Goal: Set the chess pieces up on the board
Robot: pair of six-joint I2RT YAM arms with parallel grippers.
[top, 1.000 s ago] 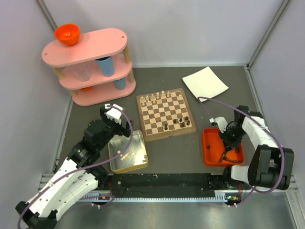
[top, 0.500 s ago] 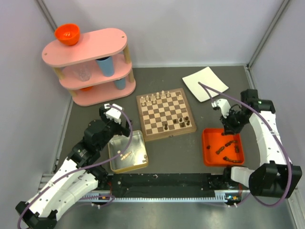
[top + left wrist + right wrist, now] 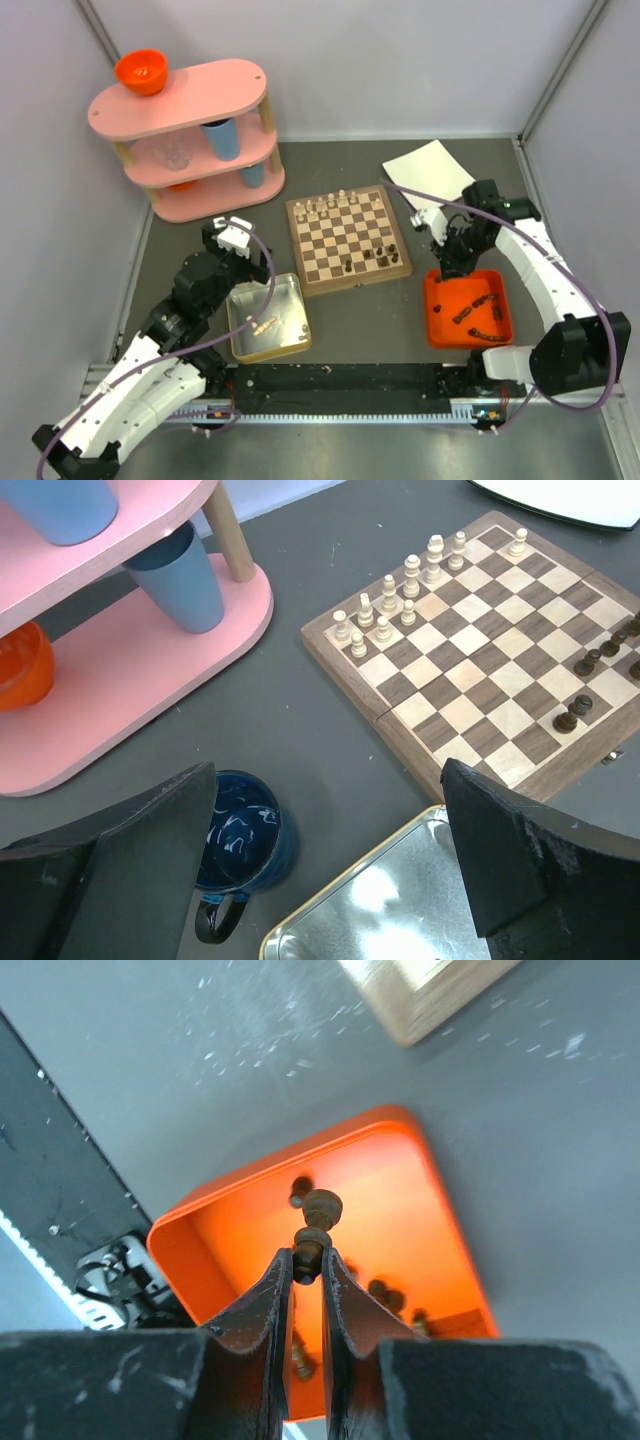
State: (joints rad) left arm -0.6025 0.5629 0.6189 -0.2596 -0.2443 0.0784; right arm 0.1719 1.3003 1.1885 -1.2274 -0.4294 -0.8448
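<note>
1. Top: right claw (image 3: 449, 266) is hanging over the orange tray (image 3: 431, 305), beside the board (image 3: 340, 238); left claw (image 3: 232, 240) is parked by the tin (image 3: 233, 330).
2. Left wrist: left claw (image 3: 328, 780) is gaping wide, empty.
3. Right wrist: right claw (image 3: 308, 1260) is pinching a dark chess piece (image 3: 320, 1212) above the tray. Likely the carrying step; next is needing an upright drop on its home square.

Pink three-tier shelf (image 3: 200, 95) on a dark grey counter (image 3: 360, 320), pale grey walls (image 3: 400, 60) behind and beside the shelf, soft even light
</note>
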